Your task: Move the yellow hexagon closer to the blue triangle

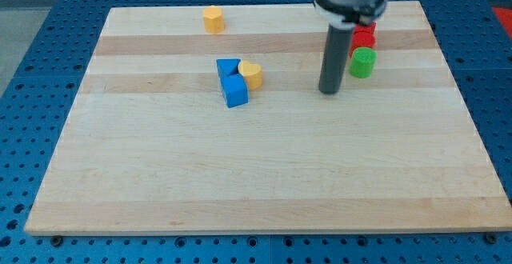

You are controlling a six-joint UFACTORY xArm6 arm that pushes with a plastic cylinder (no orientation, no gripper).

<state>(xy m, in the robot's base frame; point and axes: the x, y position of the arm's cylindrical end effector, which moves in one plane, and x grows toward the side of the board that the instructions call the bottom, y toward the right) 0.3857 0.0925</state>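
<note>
The yellow hexagon (213, 19) sits near the board's top edge, left of centre. The blue triangle (228, 67) lies lower down, left of centre, touching a blue cube (235, 91) below it and a yellow heart-shaped block (251, 74) on its right. My tip (329, 91) rests on the board to the right of this cluster, well apart from it and far from the yellow hexagon.
A green cylinder (362, 62) stands just right of the rod, with a red block (364, 37) behind it toward the view's top. The wooden board (264, 176) lies on a blue perforated table.
</note>
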